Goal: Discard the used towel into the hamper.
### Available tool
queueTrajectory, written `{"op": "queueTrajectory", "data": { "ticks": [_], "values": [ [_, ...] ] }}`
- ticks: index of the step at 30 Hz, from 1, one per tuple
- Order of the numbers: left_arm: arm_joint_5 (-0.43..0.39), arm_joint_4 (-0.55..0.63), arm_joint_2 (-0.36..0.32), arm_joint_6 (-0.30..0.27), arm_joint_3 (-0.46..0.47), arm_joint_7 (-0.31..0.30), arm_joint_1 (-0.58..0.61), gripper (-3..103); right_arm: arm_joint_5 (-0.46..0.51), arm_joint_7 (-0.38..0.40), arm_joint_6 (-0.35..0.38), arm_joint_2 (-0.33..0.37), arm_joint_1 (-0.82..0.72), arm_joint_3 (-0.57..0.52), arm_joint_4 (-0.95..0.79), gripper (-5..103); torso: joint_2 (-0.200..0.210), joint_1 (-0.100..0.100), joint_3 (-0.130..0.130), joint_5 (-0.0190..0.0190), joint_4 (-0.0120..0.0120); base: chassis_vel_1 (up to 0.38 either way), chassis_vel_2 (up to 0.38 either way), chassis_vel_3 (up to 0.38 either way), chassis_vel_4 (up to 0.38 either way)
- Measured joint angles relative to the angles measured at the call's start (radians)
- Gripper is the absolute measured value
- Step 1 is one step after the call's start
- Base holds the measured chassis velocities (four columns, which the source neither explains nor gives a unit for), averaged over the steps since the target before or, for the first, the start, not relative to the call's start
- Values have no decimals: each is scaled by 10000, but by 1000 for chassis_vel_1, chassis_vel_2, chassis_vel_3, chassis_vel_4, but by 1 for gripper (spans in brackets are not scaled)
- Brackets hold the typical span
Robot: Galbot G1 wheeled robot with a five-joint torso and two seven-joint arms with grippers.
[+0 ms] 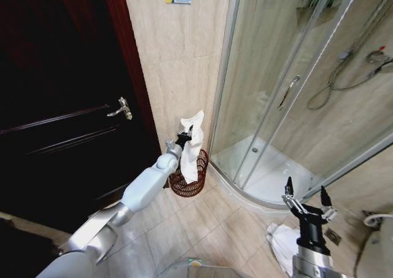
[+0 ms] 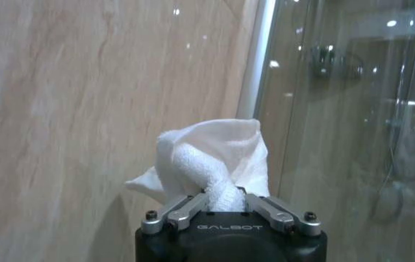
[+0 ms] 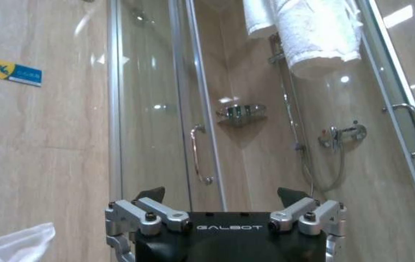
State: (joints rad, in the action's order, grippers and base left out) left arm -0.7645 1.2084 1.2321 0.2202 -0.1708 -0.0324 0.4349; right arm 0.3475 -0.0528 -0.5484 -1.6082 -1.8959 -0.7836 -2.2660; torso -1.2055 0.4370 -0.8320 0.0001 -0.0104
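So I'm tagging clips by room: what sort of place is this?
A bathroom, most likely: a glass shower enclosure with a shower hose, tiled floor, and a towel held over a hamper.

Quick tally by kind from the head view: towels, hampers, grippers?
Towels: 2, one held by the left gripper above the hamper, towel; another towel on the floor near the right gripper.
Hampers: 1
Grippers: 2
Total: 5
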Motion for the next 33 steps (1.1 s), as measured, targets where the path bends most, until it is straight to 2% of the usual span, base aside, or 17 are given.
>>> {"op": "queueTrajectory", "data": {
  "ticks": [7,12,27,33],
  "values": [
    [-166,-395,-2,147,154,206,-601,8,148,31,-16,1,58,-73,12,100,-2,0,1,0,0,0,0,0,0],
    [-180,-245,-148,176,326,284,-410,8,189,25,-174,0,200,-98,60,100,-2,0,1,-1,-2,0,0,0,0],
    [-165,1927,-1468,145,1091,541,1747,8,93,-117,-64,1,253,-23,-187,100,-3,-4,3,-2,-2,0,0,0,0],
    [8,2323,-1616,147,1252,594,2444,8,66,-146,-113,1,208,-23,-161,100,-3,-5,3,-2,-3,-87,97,99,-94]
  ]
}}
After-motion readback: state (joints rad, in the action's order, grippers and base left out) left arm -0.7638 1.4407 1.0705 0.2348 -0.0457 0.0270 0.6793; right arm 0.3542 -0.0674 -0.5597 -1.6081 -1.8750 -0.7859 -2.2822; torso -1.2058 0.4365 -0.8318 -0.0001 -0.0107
